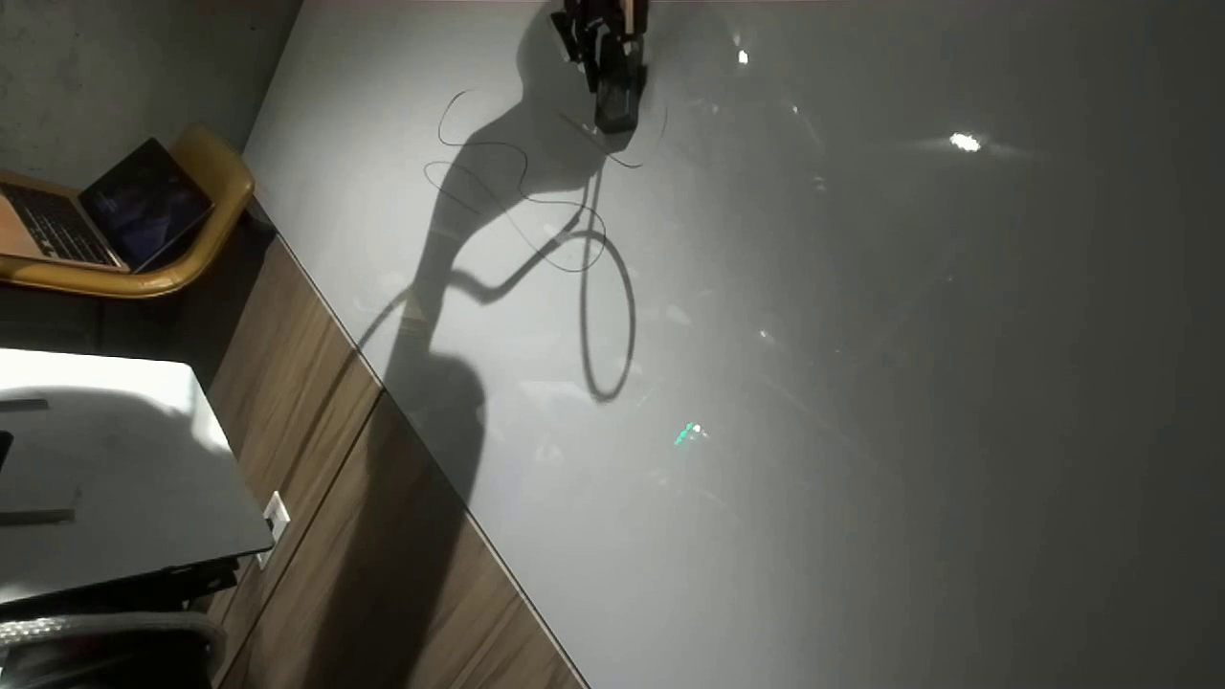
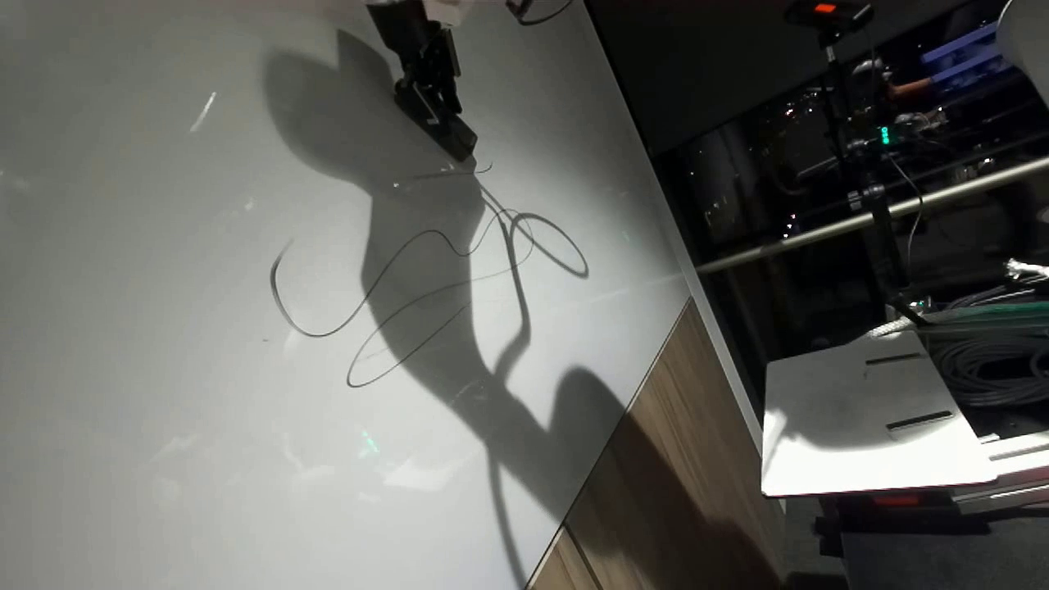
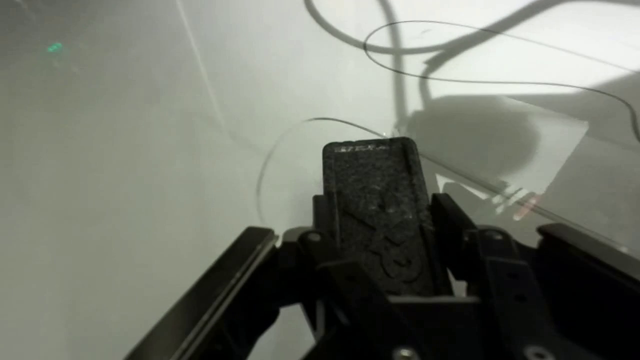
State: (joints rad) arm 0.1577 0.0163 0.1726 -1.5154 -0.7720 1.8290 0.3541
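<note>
The gripper grasps a dark, speckled block, clamping it by its 2 long sides; the block is rectangular with rounded corners, with marks on the face seen in the wrist view; in both exterior views it slants down toward the pale, glossy whiteboard, its lower end very near the surface, though I cannot tell whether it touches; a short dark line shows right by that end, and a longer, thin curve loops over the whiteboard near it; whether these are drawn strokes or fine wire cannot be told; a broad shadow with a looping cable-like outline falls over the same area, and a small green glint shows farther off.

Wood-grain panels adjoin the edge of the whiteboard; in an exterior view an open laptop rests on a mustard-yellow chair; a pale plate with 2 dark slots appears in both exterior views; in an exterior view a coil of grey cable lies beside it, and a device with an orange patch sits atop a dark stand.
</note>
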